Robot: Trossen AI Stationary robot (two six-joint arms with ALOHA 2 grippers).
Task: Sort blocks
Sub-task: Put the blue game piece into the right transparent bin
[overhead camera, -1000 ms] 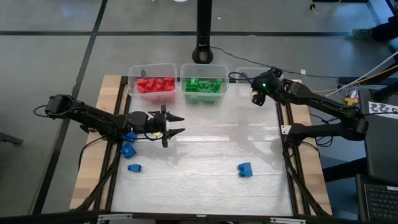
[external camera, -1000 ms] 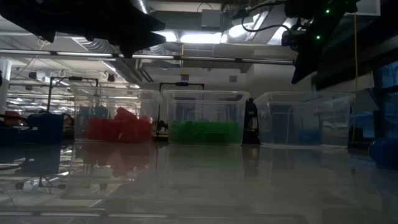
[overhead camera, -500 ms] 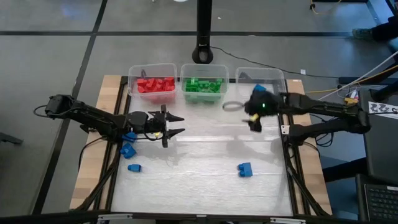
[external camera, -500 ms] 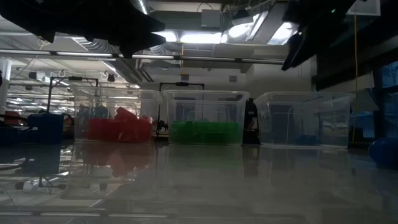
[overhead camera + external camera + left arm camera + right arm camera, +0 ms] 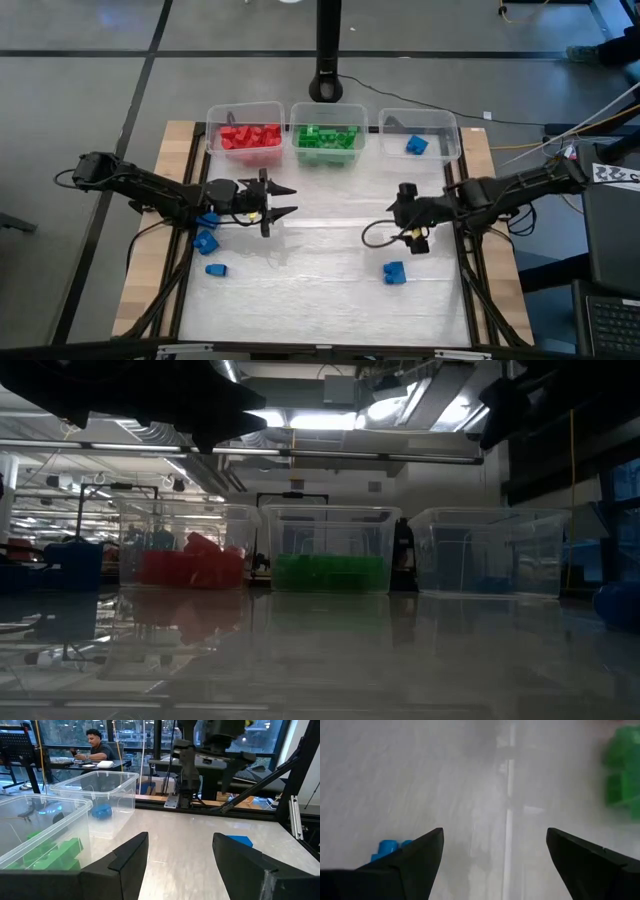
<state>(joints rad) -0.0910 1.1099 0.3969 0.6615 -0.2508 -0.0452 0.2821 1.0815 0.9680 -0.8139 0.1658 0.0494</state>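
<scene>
My left gripper (image 5: 285,200) hovers open and empty over the table's left half; its fingers frame bare table in the left wrist view (image 5: 180,837). My right gripper (image 5: 410,216) is open and empty over the right half, just far of a loose blue block (image 5: 394,272), which also shows in the right wrist view (image 5: 387,849). Other blue blocks (image 5: 215,269) (image 5: 207,241) lie flat on the table near the left arm. Red blocks (image 5: 250,136) fill the left bin and green blocks (image 5: 327,138) the middle one. One blue block (image 5: 416,145) lies in the right bin.
Three clear bins stand in a row at the far edge: left bin (image 5: 213,112), middle bin (image 5: 297,108), right bin (image 5: 448,122). A camera post (image 5: 328,60) rises behind them. Wooden strips border the table's left and right sides. A person sits far off in the room (image 5: 95,742).
My right gripper has swung from above the right bin toward the near edge and down, ending over the table's right half near the loose blue block. A blue block now shows in the right bin where the gripper had been.
</scene>
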